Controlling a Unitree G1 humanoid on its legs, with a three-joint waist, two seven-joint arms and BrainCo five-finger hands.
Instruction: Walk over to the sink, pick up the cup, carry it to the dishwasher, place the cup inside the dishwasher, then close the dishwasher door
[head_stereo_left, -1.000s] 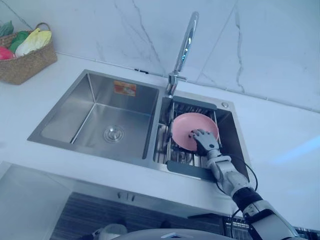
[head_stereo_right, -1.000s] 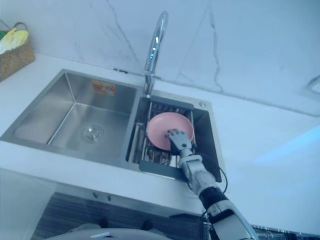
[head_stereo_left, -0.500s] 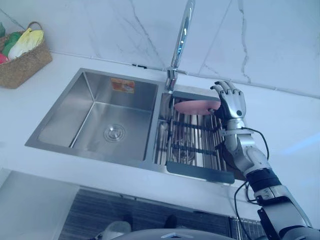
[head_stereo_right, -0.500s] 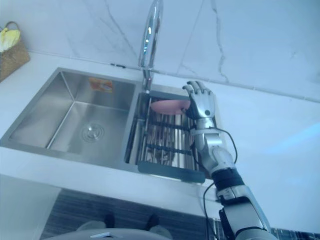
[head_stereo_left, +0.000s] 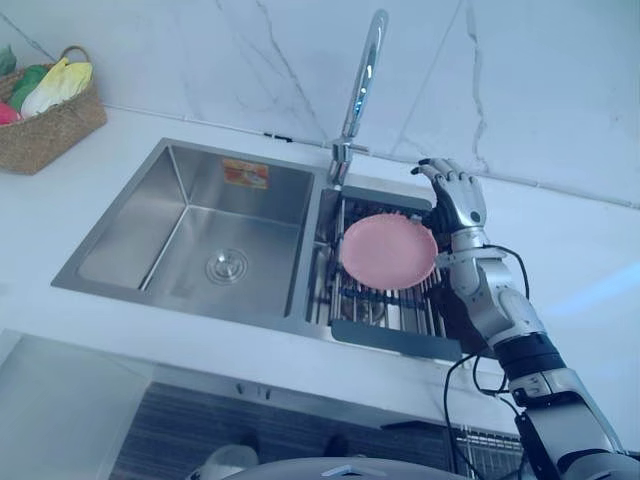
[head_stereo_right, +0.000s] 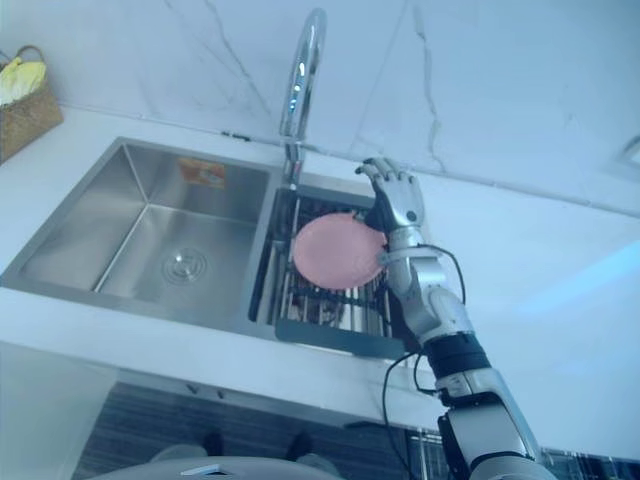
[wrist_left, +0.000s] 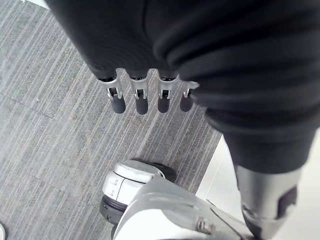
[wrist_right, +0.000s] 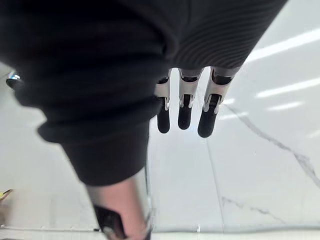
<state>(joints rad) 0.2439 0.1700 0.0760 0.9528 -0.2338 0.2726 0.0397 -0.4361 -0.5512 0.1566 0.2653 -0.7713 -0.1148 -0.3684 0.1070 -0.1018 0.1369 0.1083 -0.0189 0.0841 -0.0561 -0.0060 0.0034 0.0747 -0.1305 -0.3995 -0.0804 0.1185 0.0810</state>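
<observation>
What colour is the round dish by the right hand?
Plain pink, no pattern. The round dish shows best in the left eye view.

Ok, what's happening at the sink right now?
The right hand is raised over the right basin of the sink with a pink dish lying beside it, in the drying rack. The left hand hangs open over the floor.
</observation>
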